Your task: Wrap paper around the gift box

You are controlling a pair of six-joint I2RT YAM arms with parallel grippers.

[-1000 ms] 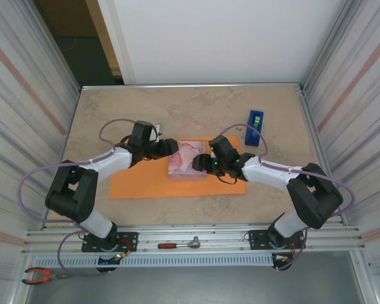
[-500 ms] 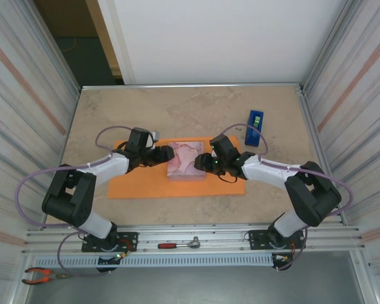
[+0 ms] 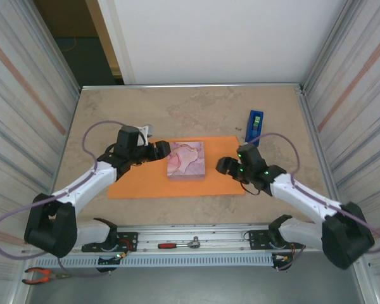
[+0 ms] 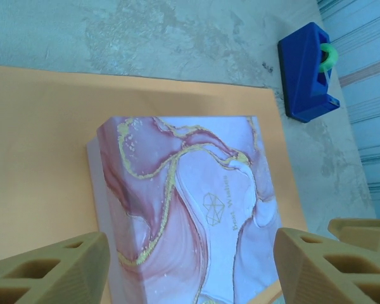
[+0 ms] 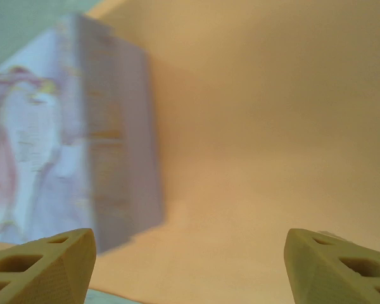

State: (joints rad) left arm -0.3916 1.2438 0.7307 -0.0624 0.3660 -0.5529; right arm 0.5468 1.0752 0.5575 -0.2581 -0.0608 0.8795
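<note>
The gift box (image 3: 185, 159), pink and white marble with gold veins, lies flat on the paper (image 3: 142, 182), an orange sheet spread on the table. My left gripper (image 3: 163, 150) hovers open just off the box's left edge. In the left wrist view the box (image 4: 190, 202) sits ahead between the wide-set fingers (image 4: 50, 269) of the gripper (image 4: 190, 278), on the paper (image 4: 38, 158). My right gripper (image 3: 222, 166) stands open over the sheet, a short way right of the box. In its blurred view the right gripper (image 5: 190, 272) has bare paper (image 5: 259, 126) between its fingers and the box (image 5: 69, 139) at the left.
A blue tape dispenser (image 3: 254, 126) stands on the table beyond the sheet's far right corner, also seen as the dispenser (image 4: 307, 73) from the left wrist. A ratchet wrench (image 3: 180, 244) and pliers (image 3: 41, 274) lie by the near rail. Ribbed walls close in both sides.
Both grippers have drawn back from the box and opened wider, the left going left, the right going right and nearer. The box now lies uncovered on the sheet.
</note>
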